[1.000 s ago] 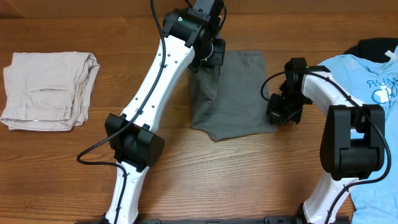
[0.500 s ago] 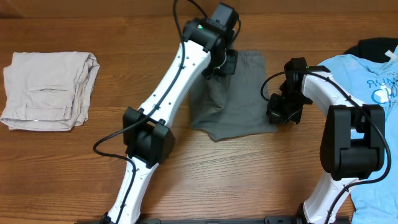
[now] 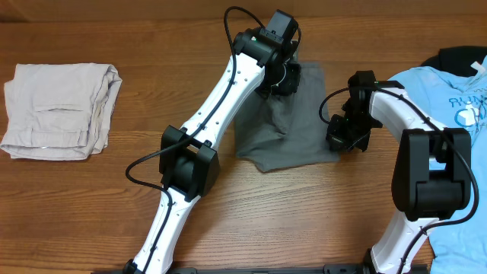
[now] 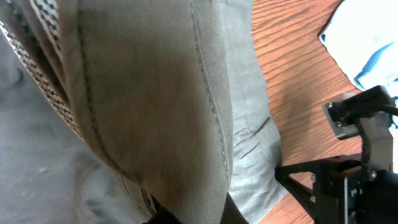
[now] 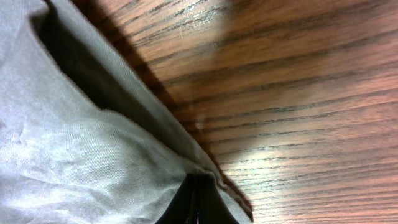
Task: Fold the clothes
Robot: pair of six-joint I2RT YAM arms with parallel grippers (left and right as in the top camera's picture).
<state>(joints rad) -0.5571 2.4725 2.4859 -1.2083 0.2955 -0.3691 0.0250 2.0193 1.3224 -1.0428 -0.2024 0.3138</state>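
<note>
Over the past second the left gripper (image 3: 283, 76) has been carried to the right above the table. The left edge of the grey shorts (image 3: 300, 133) has been drawn along with it, across the rest of the cloth. The left arm's elbow (image 3: 187, 162) has been swung rightward as well, and the garment's outline has stayed nearly the same on its left side.
</note>
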